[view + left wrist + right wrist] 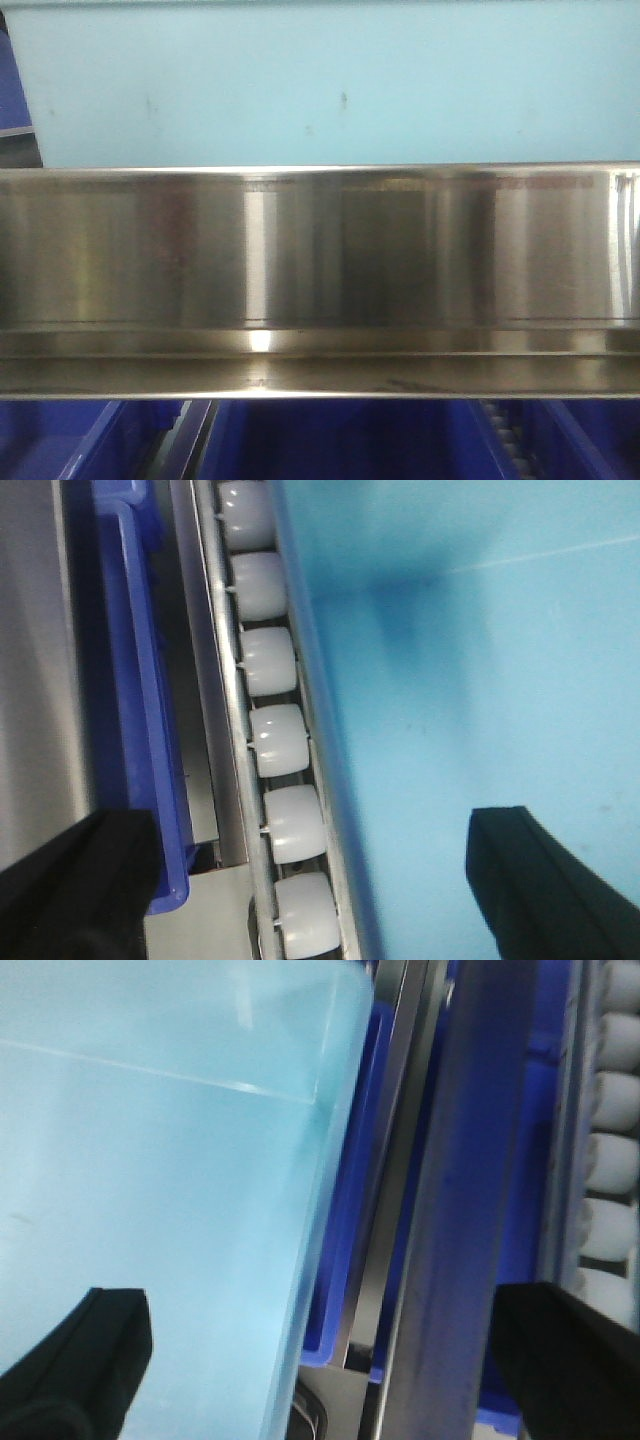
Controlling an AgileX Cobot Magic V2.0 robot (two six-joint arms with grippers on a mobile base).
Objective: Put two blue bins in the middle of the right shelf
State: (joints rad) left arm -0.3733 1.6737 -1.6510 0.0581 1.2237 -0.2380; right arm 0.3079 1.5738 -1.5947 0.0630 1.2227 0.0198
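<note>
Ahead, a steel shelf beam [320, 280] spans below a pale-blue bin [320, 80].

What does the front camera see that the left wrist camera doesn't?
Only the front view shows the wide shiny steel shelf beam running right across the picture. Only the left wrist view shows the left claw, with its two black fingers spread wide apart, and a clear row of white plastic rollers. Both views show the pale blue plastic bin and the dark blue plastic bins.
</note>
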